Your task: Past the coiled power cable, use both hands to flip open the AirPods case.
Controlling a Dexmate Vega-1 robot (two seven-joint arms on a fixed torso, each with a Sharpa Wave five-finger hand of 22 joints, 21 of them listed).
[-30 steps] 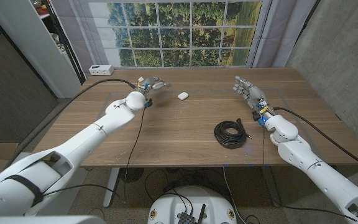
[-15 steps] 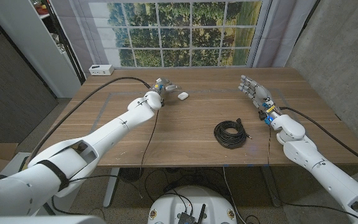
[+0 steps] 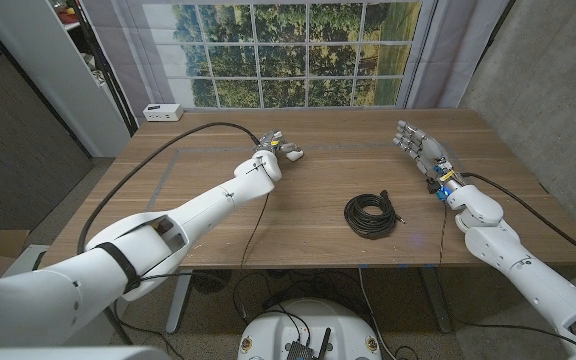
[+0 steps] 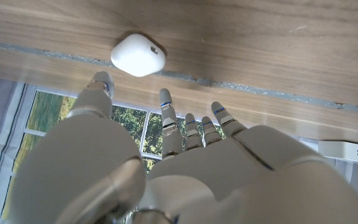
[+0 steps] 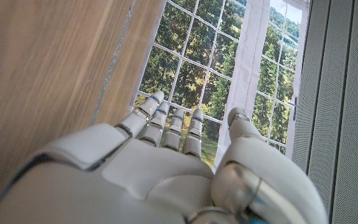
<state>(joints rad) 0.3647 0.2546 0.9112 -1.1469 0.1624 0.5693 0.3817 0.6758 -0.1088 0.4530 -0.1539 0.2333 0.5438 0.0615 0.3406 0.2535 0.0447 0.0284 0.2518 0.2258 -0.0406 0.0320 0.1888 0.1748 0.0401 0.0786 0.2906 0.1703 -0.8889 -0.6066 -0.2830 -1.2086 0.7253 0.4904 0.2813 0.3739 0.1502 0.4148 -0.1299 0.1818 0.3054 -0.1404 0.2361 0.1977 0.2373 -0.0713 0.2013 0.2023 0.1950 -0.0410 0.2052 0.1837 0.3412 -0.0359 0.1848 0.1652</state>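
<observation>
"How far along are we?"

"Barely begun. The AirPods case [image 3: 294, 153] sits shut on the surface [image 3: 298, 240] at upper middle of the head view, beyond the coiled power cable [image 3: 372, 216]. My left hand [image 3: 274, 145] is just beside it, fingers apart, holding nothing."

"And the other?"

"My right hand [image 3: 420, 151] waits at upper right, fingers spread, well apart from the case. Gripping and flipping the lid are both left, I judge."
</observation>
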